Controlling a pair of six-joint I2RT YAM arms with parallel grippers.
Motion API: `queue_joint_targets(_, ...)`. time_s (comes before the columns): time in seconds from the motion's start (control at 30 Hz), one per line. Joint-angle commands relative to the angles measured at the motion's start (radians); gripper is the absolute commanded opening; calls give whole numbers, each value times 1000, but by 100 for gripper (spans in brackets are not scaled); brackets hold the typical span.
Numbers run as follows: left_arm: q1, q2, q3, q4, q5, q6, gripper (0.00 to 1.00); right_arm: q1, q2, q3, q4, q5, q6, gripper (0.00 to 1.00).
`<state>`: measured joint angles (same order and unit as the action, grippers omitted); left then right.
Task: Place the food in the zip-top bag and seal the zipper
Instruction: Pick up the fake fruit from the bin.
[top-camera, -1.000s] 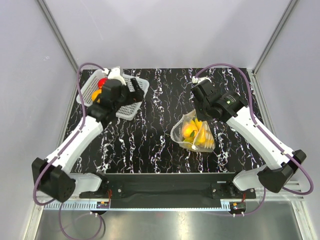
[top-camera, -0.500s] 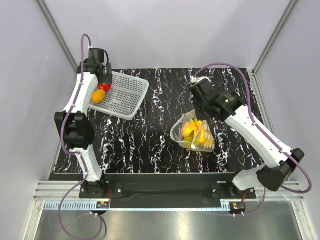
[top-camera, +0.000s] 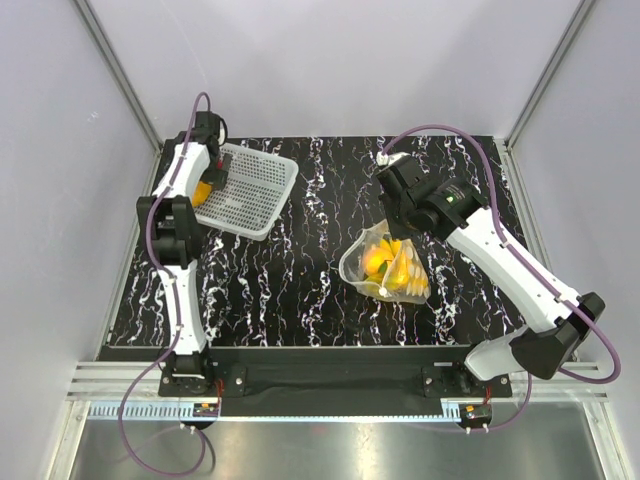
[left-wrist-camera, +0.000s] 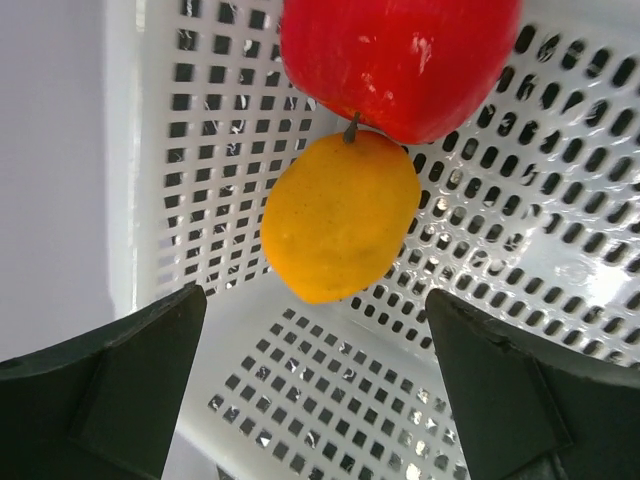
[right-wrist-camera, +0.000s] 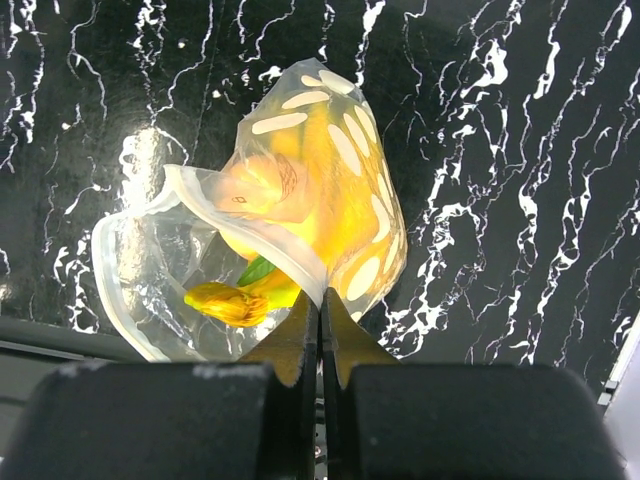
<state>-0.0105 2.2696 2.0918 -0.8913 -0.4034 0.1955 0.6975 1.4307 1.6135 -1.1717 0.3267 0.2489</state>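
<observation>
Tucked into the far-left corner of the black marble table (top-camera: 300, 280), hard by the left wall: white perforated basket (top-camera: 250, 190). Inside, close against its side wall, orange fruit (left-wrist-camera: 340, 215) touching red fruit (left-wrist-camera: 400, 55). Left gripper (left-wrist-camera: 315, 400) poised over them, fingers spread wide, gripping nothing, basket wall close on one side.

Right of centre, bare marble all round: zip-top bag (top-camera: 392, 268), long axis running far to near and slightly rightward, mouth gaping toward the left. Zipper (right-wrist-camera: 265, 240) unsealed and curled. Within, bananas (top-camera: 406, 272) and a yellow-pink fruit (right-wrist-camera: 265, 185). Right gripper (right-wrist-camera: 320, 305) pressed together, pinching the bag's rim at its far end.
</observation>
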Motion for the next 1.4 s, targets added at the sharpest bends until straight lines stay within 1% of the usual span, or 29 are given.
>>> queue_joint_targets(0.0, 10, 27, 49, 20, -31, 42, 99, 2, -42, 19, 23, -21, -14, 0)
queue_joint_targets(0.03, 9, 40, 71, 15, -26, 41, 98, 2, -42, 23, 23, -23, -14, 0)
queue_joint_targets(0.13, 9, 96, 161, -29, -18, 25, 92, 2, -38, 23, 20, -41, -11, 0)
queue_joint_targets(0.2, 9, 122, 157, -38, -9, 36, 91, 2, -35, 20, 18, -46, -10, 0)
queue_joint_targets(0.3, 9, 166, 159, -41, -8, 33, 86, 5, -26, 22, 21, -58, -10, 0)
queue_joint_targets(0.33, 9, 177, 168, -44, -8, 27, 77, 5, -21, 28, 20, -63, -10, 0)
queue_joint_targets(0.4, 9, 189, 177, -32, -9, 5, 71, 4, -16, 34, 15, -69, -11, 0)
queue_joint_targets(0.53, 32, 185, 136, 9, -70, -19, 72, 7, -18, 22, 20, -69, -11, 0)
queue_joint_targets(0.6, 38, 182, 117, 28, -40, -34, 67, 7, -23, 14, 21, -64, -10, 0)
queue_joint_targets(0.63, 40, 182, 119, 29, -28, -50, 61, 7, -21, 11, 21, -63, -10, 0)
queue_joint_targets(0.67, 41, 182, 123, 20, -22, -60, 50, 8, -23, 8, 21, -58, -10, 0)
queue_joint_targets(0.7, 43, 173, 129, 15, -3, -71, 34, 8, -21, 6, 21, -55, -8, 0)
queue_joint_targets(0.73, 43, 162, 128, 14, 11, -89, 27, 7, -21, 3, 21, -52, -7, 0)
queue_joint_targets(0.77, 43, 144, 119, 25, 37, -99, 24, 7, -21, 3, 20, -51, -8, 0)
queue_joint_targets(0.83, 41, 65, 49, 60, 54, -107, 23, 7, -21, 5, 15, -49, -8, 0)
queue_joint_targets(0.87, 41, 30, 18, 107, 61, -120, 23, 7, -21, 3, 15, -48, -8, 0)
queue_joint_targets(0.9, 43, -40, -10, 123, 73, -126, 23, 7, -21, 3, 14, -46, -8, 0)
queue_joint_targets(0.93, 41, -76, -60, 135, 84, -134, 22, 7, -21, 3, 14, -41, -8, 0)
queue_joint_targets(1.03, 40, -218, -120, 158, 139, -192, 21, 7, -15, 9, 7, -35, -8, 0)
queue_joint_targets(1.07, 40, -258, -166, 167, 161, -192, 21, 7, -16, 10, 6, -34, -8, 0)
queue_joint_targets(1.1, 40, -342, -194, 178, 199, -230, 21, 7, -15, 11, 6, -32, -8, 0)
queue_joint_targets(1.13, 40, -388, -229, 198, 213, -281, 21, 7, -15, 6, 1, -31, -10, 0)
queue_joint_targets(1.17, 41, -441, -328, 248, 266, -310, 22, 7, -16, -1, 4, -25, -17, 0)
queue_joint_targets(1.2, 37, -555, -390, 291, 299, -339, 23, 7, -21, -10, 12, -17, -19, 0)
queue_joint_targets(1.23, 35, -612, -462, 339, 326, -411, 24, 7, -23, -21, 14, -8, -20, 0)
queue_joint_targets(1.27, 27, -669, -520, 418, 356, -445, 24, 7, -23, -24, 14, -3, -22, 0)
queue_joint_targets(1.3, 15, -776, -629, 457, 424, -474, 24, 5, -27, -29, 17, -5, -22, 0)
queue_joint_targets(1.33, -12, -826, -677, 492, 442, -538, 24, 7, -29, -35, 23, -6, -20, 0)
queue_joint_targets(1.37, -34, -872, -712, 541, 454, -562, 24, 7, -32, -37, 26, -8, -17, 0)
